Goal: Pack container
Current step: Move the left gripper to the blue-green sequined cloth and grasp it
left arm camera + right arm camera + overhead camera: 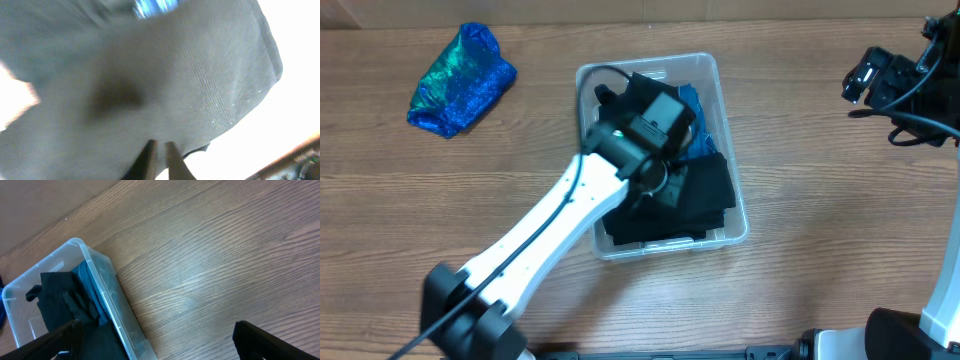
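Observation:
The clear container (739, 203) stands at the table's middle and holds black cloth (705, 195) over a blue item (698, 108). My left gripper (658, 172) is above the container, its fingertips hidden under the wrist. In the left wrist view the fingers (160, 146) are nearly together and above the dark cloth (190, 75), with nothing between them. My right gripper (865, 78) is open and empty above the bare table at the far right. The right wrist view shows its wide-spread fingers (155, 340) and the container (102, 287) at the left.
A shiny blue-green bundle (460, 80) lies on the wooden table at the back left, apart from the container. The left arm reaches in from the front left across the table. The right arm's base stands at the right edge.

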